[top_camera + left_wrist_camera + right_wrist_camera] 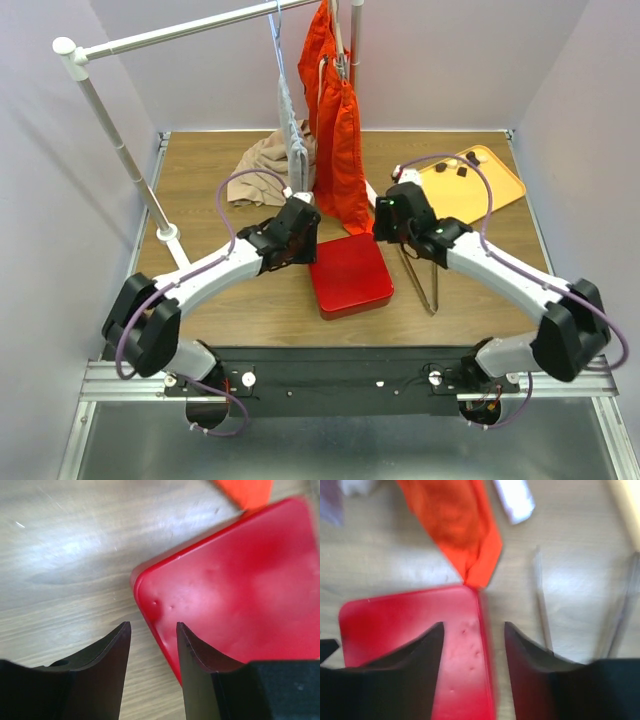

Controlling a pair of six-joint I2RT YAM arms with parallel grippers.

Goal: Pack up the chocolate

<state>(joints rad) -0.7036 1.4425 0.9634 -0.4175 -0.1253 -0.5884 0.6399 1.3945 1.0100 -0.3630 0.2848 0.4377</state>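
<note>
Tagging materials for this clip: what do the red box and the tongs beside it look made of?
Red box: likely painted metal, glossy; soft highlights, rounded corners, small dimples in its top. Tongs: probably bare metal, thin and silvery with a pale sheen, though too blurred close up to be sure.

A red square box [350,274] lies mid-worktop [200,290], metal tongs [424,280] just right of it, a yellow-orange tray [495,190] in the far right corner, and a beige cloth [262,165] and hanging orange garment [335,120] near the far edge.
</note>
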